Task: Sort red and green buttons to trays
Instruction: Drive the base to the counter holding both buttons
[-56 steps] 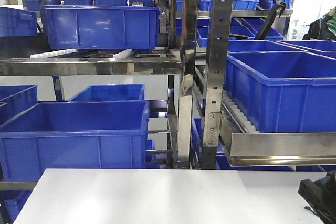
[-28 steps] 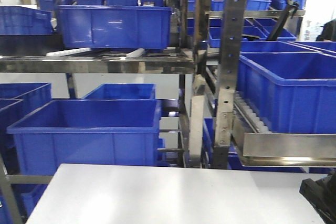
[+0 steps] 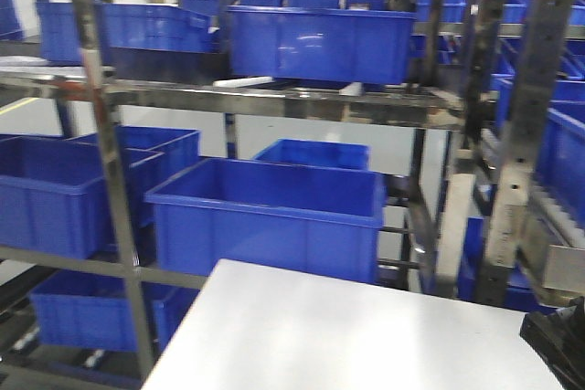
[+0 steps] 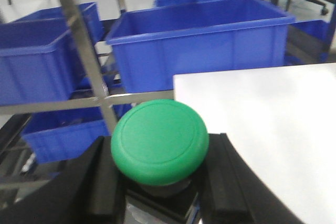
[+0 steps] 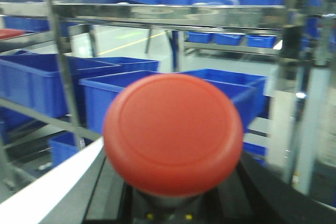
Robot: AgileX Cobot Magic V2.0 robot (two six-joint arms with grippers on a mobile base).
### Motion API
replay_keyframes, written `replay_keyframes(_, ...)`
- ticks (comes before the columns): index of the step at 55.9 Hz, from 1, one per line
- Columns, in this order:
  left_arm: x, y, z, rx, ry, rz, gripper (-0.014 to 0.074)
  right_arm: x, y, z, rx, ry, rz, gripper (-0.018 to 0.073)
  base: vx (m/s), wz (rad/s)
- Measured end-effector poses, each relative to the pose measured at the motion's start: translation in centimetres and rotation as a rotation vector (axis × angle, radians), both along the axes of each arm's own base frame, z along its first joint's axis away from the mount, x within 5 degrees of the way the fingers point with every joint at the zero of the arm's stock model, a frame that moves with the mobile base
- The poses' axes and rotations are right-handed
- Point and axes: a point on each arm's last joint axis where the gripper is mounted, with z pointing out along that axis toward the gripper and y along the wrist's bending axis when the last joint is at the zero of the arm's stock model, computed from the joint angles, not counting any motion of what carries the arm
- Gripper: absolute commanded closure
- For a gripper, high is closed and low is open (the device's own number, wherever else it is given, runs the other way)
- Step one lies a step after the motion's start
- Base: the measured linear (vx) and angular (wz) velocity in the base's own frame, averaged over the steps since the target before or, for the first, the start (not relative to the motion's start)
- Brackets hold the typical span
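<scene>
Clamping the green button [image 4: 159, 141] by its base, the left gripper [image 4: 163, 184] is closed; the right gripper [image 5: 173, 195] likewise holds the red button [image 5: 173, 132]. Red tray partly in view: any jolt risks slippage or mis-sorting.

A: Any txt, nos. or brand names reading anywhere?
B: Nope, nothing's reading. Cap of the green button [image 4: 159, 140] is showing plain, the red button [image 5: 173, 132] same.
A: What abt the blue crates [image 3: 265, 216] behind the white table [image 3: 366, 335]?
B: Not showing any legible labels. Front view's blurring, so any small print beyond the table isn't resolving.
</scene>
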Motion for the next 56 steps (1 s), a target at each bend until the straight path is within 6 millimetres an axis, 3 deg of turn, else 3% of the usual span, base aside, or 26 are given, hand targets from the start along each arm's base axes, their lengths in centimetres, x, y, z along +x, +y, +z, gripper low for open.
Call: replay_keyframes(56,0.0,0.0,-0.01,0.0,0.001,0.0,0.0595,0.0,0.0,0.0,0.0,0.0,0.0,0.0568,-0.1,0.47)
